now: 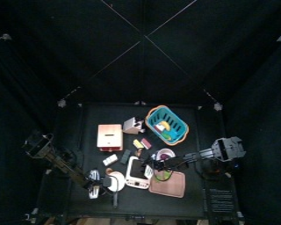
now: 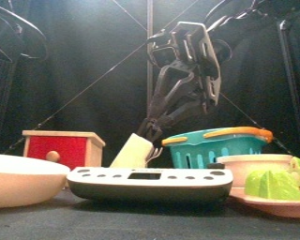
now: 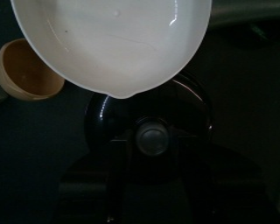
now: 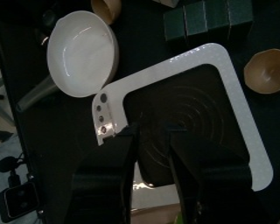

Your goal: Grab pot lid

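The pot lid [image 3: 150, 133] lay dark and round in the middle of the left wrist view, its pale knob facing the camera, just below the rim of a white pan [image 3: 113, 39] that filled the top of the frame. A wooden bowl [image 3: 29, 70] showed at the left edge. The left gripper [image 1: 89, 177] hung over the lower left of the table [image 1: 84, 119] in the top view. Its fingers merged into the dark at the bottom of its own wrist view, so I could not tell whether they were spread or pressed together. The right gripper [image 4: 150, 150] reached in from the right, with its fingers spread and holding nothing. It hovered over the black top of a white-framed induction cooker that ran across the middle of its wrist view. In the front view the cooker [image 2: 150, 184] sat low at centre, the pan at the lower left and the right arm hanging behind. A red box [image 2: 63, 147] stood at the left and a teal basket [image 2: 217, 148] at the right, with a plate of green leaves [image 2: 276, 185] in the lower right corner.
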### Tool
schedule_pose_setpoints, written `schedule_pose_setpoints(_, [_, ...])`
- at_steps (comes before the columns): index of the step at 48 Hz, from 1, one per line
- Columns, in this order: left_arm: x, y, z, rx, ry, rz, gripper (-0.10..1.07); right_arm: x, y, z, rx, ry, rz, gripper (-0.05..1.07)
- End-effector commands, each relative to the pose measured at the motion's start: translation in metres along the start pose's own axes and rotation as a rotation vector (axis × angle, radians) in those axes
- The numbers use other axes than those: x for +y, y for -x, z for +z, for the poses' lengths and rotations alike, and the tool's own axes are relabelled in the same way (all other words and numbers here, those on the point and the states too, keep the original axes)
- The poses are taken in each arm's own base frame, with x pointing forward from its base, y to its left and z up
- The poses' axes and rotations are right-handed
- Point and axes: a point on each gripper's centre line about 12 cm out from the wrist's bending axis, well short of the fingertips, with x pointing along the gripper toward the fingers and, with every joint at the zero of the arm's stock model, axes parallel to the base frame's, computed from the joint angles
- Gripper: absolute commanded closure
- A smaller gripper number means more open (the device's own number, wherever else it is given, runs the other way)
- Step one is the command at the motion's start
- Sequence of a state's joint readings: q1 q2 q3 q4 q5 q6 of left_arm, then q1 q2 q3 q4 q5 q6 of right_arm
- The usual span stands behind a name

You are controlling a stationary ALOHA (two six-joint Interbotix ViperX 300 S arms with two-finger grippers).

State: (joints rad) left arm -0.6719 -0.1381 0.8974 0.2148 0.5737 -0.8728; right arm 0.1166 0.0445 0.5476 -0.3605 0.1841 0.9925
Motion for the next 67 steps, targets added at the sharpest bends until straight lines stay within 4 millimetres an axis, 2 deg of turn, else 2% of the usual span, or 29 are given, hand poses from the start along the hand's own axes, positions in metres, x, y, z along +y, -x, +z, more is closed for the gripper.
schedule_pose_setpoints(1, [-0.001, 0.002, 0.006, -0.017, 0.003, -0.006, 0.28, 0.006, 0.007, 0.009, -0.03, -0.005, 0.025, 0.34])
schedule_pose_setpoints(21, [0.004, 0.009, -0.001, -0.017, 0.003, -0.004, 0.3, 0.005, 0.007, 0.01, -0.03, -0.008, 0.022, 0.34])
schedule_pose_setpoints(32, [0.015, 0.027, -0.015, -0.001, 0.041, -0.011, 0.3, 0.004, 0.006, 0.01, -0.03, -0.008, 0.02, 0.34])
schedule_pose_setpoints(49, [0.027, 0.067, -0.02, -0.072, 0.069, -0.063, 0.3, 0.004, 0.007, 0.009, -0.03, -0.008, 0.02, 0.34])
schedule_pose_setpoints(67, [0.027, 0.072, -0.016, -0.098, 0.069, -0.076, 0.3, 0.002, 0.006, 0.008, -0.024, -0.007, 0.015, 0.34])
